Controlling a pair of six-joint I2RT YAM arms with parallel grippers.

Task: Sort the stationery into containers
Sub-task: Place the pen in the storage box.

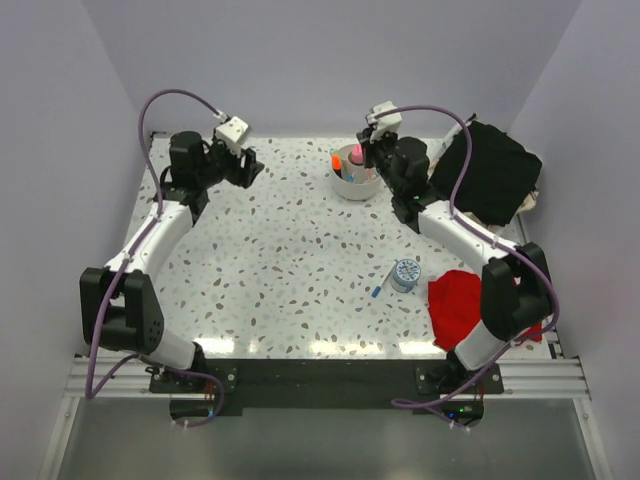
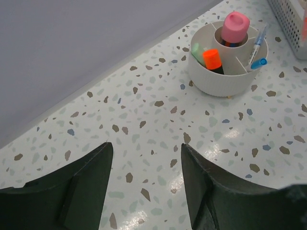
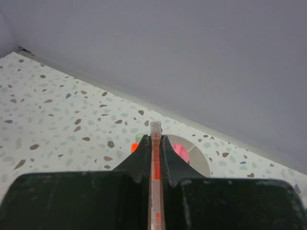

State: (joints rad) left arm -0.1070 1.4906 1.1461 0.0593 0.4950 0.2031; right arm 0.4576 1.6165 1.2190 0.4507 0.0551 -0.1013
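The round white divided bowl [image 1: 354, 189] stands at the back of the table, right of centre. It holds a pink-capped stubby stick [image 2: 234, 26], an orange-and-black highlighter [image 2: 212, 60], a green-capped pen [image 2: 197, 50] and a slim blue-and-white pen [image 2: 257, 44]. My right gripper [image 3: 155, 139] hovers just above the bowl [image 3: 200, 162], shut on a thin clear pen with a reddish core [image 3: 156, 143]. Its end pokes out past the fingertips. My left gripper [image 2: 146, 151] hangs open and empty over the table, left of the bowl [image 2: 218, 84]. A small blue pen [image 1: 377, 291] lies on the table.
A round blue-grey roll [image 1: 405, 274] sits beside the blue pen, with a red cloth [image 1: 457, 305] at the right front. The white slatted basket [image 2: 292, 24] with black cloth [image 1: 492, 170] stands at the back right. Walls enclose the table.
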